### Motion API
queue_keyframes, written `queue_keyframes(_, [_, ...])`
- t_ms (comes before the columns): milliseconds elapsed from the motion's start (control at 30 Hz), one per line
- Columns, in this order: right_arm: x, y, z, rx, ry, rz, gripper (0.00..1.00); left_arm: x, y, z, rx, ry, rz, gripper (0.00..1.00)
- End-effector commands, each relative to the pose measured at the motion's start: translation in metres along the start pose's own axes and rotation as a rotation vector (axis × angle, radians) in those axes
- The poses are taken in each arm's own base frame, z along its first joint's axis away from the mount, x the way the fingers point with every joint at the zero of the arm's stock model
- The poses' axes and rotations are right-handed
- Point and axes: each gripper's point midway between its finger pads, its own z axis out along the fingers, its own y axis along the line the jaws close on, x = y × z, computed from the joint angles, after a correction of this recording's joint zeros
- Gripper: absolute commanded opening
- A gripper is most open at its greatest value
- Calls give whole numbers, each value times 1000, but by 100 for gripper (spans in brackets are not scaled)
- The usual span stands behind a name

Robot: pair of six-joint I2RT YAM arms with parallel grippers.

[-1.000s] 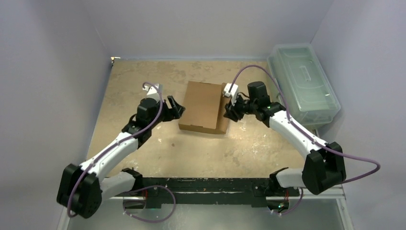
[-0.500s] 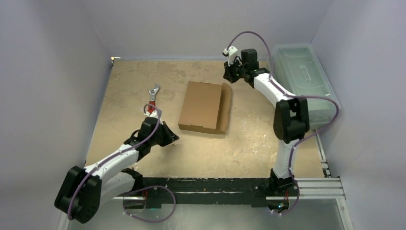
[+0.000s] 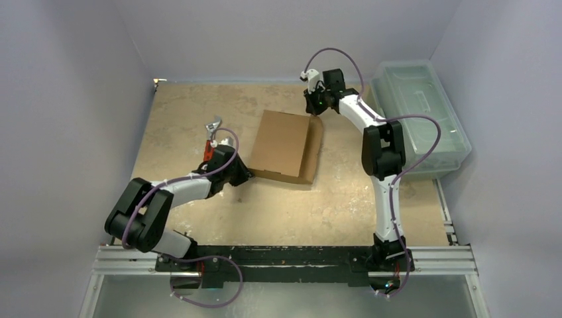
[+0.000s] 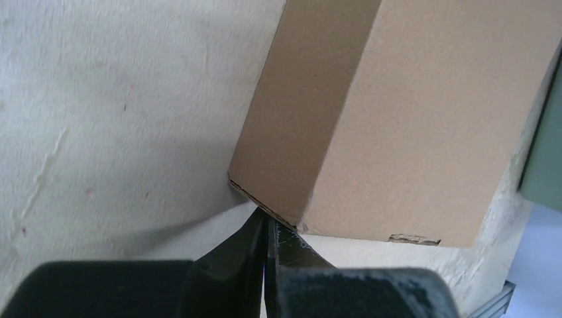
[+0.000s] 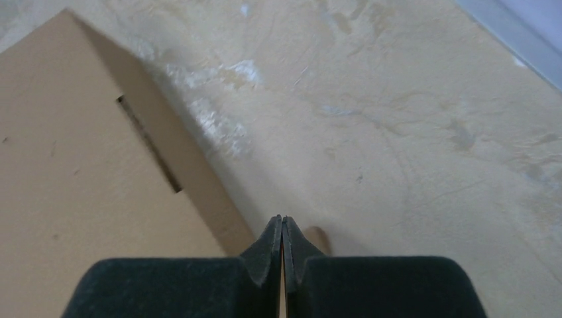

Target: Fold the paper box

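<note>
The paper box (image 3: 283, 144) is a shallow brown cardboard mailer lying mid-table, with a side flap (image 3: 314, 142) along its right edge. My left gripper (image 3: 242, 176) is shut, its tips (image 4: 266, 222) touching the bottom edge of the box's near-left corner (image 4: 397, 119). At the box's far-right corner my right gripper (image 3: 314, 106) is also shut. In the right wrist view its tips (image 5: 283, 220) sit low over the table beside the box's slotted panel (image 5: 79, 165). A small tan tab (image 5: 323, 240) shows just right of them.
An adjustable wrench with a red handle (image 3: 211, 134) lies left of the box, just beyond my left wrist. A translucent pale-green plastic bin (image 3: 419, 114) stands against the right wall. Walls close in the table at the back and on both sides.
Both grippers have gone from open to shut. The left arm pulled back, then swung in to the box's near-left corner. The right arm lowered and reached over to the far-right corner.
</note>
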Motion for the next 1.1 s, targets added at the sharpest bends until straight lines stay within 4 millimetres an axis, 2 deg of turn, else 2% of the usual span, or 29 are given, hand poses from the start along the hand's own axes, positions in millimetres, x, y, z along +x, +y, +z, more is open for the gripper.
queue_keyframes(0, [6,19,-9,-108,29,-66,1,-37,-7,10,-27,-101,5,0])
queue_keyframes(67, [15,32,-14,-178,44,-124,1,-46,-1,12,-48,-112,-2,0])
queue_keyframes(200, [22,46,-37,-197,32,-158,0,-66,10,21,-83,-124,-5,0])
queue_keyframes(300, [39,55,-52,-197,56,-140,0,-81,11,26,-94,-126,4,0])
queue_keyframes(400, [64,69,-70,-196,94,-87,0,-102,10,30,-104,-138,8,0])
queue_keyframes(433, [71,73,-80,-184,102,-73,0,-110,9,31,-106,-148,9,0])
queue_keyframes(567, [96,110,-108,-235,100,-49,0,-130,5,45,-102,-120,48,0])
queue_keyframes(667, [115,140,-126,-296,110,-43,0,-137,1,58,-111,-78,84,0])
queue_keyframes(767, [126,158,-142,-357,122,-43,3,-154,2,65,-143,-72,122,0])
queue_keyframes(800, [132,163,-146,-381,131,-39,4,-165,7,64,-169,-85,130,0])
queue_keyframes(867, [141,162,-156,-369,148,-58,8,-187,19,55,-225,-112,138,0])
queue_keyframes(933, [143,158,-167,-351,141,-79,11,-212,24,34,-253,-163,137,0])
queue_keyframes(1000, [139,156,-181,-342,122,-116,18,-228,15,8,-240,-213,158,2])
queue_keyframes(1067, [130,162,-198,-359,76,-166,25,-231,2,-18,-208,-249,189,9])
